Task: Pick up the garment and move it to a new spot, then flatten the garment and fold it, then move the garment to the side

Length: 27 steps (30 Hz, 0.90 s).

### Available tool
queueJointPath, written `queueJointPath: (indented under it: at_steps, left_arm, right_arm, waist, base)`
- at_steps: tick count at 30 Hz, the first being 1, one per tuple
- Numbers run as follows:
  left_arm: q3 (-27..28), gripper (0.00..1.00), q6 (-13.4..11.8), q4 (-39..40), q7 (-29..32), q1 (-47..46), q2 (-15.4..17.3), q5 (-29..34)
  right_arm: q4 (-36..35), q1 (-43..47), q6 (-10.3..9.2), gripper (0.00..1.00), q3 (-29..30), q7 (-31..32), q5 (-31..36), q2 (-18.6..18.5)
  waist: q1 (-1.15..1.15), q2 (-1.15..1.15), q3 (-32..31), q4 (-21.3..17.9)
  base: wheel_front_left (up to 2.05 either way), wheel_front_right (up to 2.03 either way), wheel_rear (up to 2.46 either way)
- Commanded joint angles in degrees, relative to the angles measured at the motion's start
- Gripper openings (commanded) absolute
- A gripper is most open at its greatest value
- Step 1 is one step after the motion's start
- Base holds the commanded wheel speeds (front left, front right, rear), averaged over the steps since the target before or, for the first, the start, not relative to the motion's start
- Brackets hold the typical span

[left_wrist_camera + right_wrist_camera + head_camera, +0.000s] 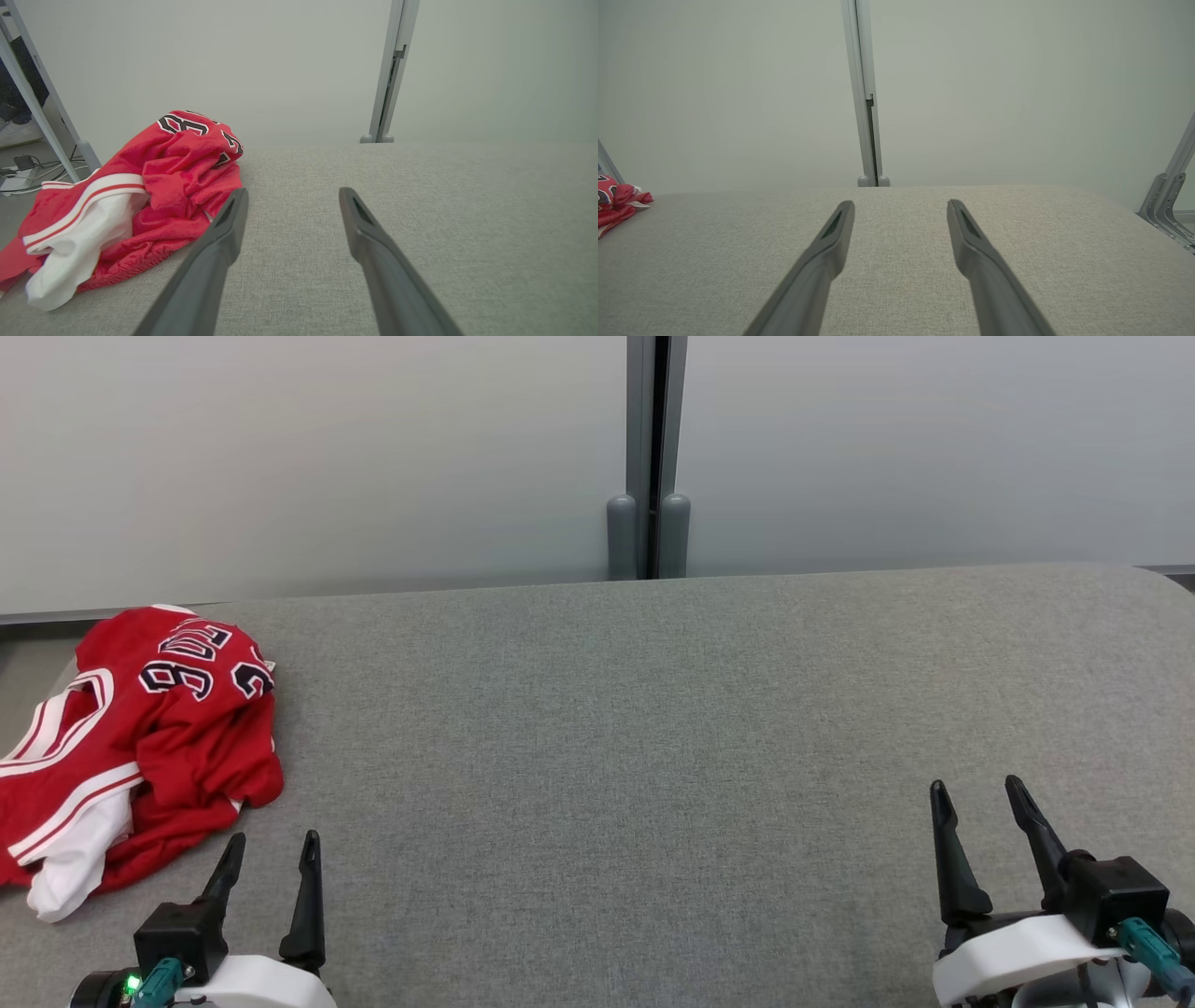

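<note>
Left wrist view: the left fingers (pixel 224 233) stand spread wide with nothing between them, low over the grey cloth of the desk (pixel 444 219). Just off their left tip lies the garment (pixel 182 186), a red jersey with white-and-red trim and dark numerals, crumpled into a mound. Its nearest fold sits right beside that tip; whether they touch I cannot tell. In the head view the heap lies ahead and to the left of these fingers, close to the desk's left edge.

The right fingers (pixel 831 242) are spread as well and empty, with the garment well apart to their left and bare desk ahead of them. Past the desk stands a pale wall panel (pixel 327 457) split by a grey post (pixel 649 448).

By my reckoning the first pick-up has not begun. To do it well, the left fingers should swing left over a raised ridge of the red cloth rather than the loose white end. They should come down without snagging the desk cover, pinch firmly, and lift until the trailing part clears. Then they can carry the garment toward the bare middle.
</note>
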State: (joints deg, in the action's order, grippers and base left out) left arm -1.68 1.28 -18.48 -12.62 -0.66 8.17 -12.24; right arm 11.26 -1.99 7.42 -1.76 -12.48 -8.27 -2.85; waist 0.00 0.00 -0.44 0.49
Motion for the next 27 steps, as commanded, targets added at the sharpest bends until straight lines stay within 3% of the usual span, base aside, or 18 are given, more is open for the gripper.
queueJointPath:
  at_steps: [1, 19, 27]
  left_arm:
    - [0.11, 1.00, 0.03, -0.05, -0.36, -0.66, 0.52, 1.02]
    - [1.38, 1.00, -0.69, -3.22, -2.30, -0.41, 0.96, 8.39]
    - [2.01, 1.00, -0.66, -3.57, -2.66, -0.24, 0.71, 9.30]
  right_arm:
    - [-0.18, 0.26, 0.11, 1.00, 0.09, -0.61, 1.19, -0.30]
    - [0.22, 0.10, 0.12, 1.00, 0.33, -2.55, 7.69, -0.19]
    - [0.78, 0.14, 0.11, 1.00, 1.51, -2.83, 6.03, -0.16]
  waist:
    - [0.00, 0.00, 0.01, -0.04]
    - [0.00, 0.00, -0.47, 0.21]
    - [0.00, 0.00, -0.66, 0.45]
  base:
    - [0.00, 0.00, 0.00]
    - [0.00, 0.00, 0.00]
    - [0.00, 0.00, 0.00]
